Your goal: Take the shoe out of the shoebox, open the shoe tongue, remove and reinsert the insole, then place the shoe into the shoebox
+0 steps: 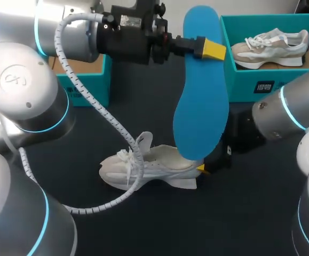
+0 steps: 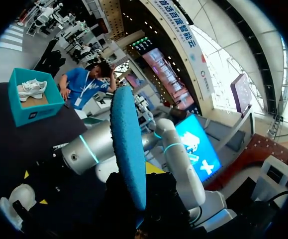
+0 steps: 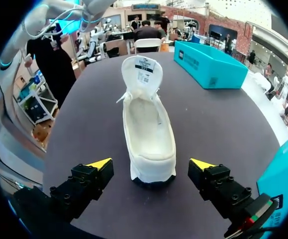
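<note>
One insole (image 1: 199,101) is hanging gripped in the left hand (image 1: 206,48), awaiting reinsertion. Right hand (image 3: 151,164) is standing wide astride the shoe (image 3: 151,124).

rough blue insole (image 1: 201,101), matt cloth shoe (image 1: 143,165), dark matt table (image 1: 197,229).

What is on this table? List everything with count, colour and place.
insole: one, blue, held up above the table shoe.
table shoe: one, white, mid-table, tongue open.
boxed shoe: one, white and beige, inside the right shoebox.
right shoebox: one, teal, back right.
left shoebox: one, teal, back left, partly hidden by the left arm.
table: one, dark.
left end effector: one, yellow-tipped, shut on the insole.
right end effector: one, yellow-tipped, open, fingers either side of the table shoe's heel, apart from it.
</note>
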You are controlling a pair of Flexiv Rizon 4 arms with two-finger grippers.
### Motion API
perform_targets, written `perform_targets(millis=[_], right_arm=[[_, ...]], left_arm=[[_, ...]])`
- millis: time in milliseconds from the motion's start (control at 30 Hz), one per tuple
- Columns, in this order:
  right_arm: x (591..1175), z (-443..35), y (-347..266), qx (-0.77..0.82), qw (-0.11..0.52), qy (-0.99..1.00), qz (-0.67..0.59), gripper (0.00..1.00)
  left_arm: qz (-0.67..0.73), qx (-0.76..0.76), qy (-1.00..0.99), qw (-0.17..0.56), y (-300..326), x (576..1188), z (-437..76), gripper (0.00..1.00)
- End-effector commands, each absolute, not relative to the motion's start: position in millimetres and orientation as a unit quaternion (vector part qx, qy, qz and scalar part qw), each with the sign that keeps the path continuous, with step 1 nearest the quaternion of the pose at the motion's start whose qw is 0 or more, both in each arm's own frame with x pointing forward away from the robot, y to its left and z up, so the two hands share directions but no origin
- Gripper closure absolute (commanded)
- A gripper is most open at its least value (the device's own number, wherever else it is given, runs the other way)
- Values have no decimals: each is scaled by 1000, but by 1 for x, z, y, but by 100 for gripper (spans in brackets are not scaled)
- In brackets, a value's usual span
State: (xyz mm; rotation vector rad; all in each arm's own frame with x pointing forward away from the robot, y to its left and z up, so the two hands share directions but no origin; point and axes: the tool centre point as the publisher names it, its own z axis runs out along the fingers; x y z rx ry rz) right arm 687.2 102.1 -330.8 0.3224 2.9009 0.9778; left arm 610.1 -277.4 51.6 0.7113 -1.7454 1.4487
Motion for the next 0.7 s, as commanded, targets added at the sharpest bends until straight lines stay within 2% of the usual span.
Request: perform_targets(millis=[33,267,700], right_arm=[[688,-331,107,109,23,968,223,0],[686,-314,115,131,17,978,161,0],[693,-318,137,104,3,991,89,0]], left_arm=[[566,279,-681,372,-278,610,50,100],[566,279,-681,372,-278,610,50,100],[566,279,-681,372,-278,610,50,100]])
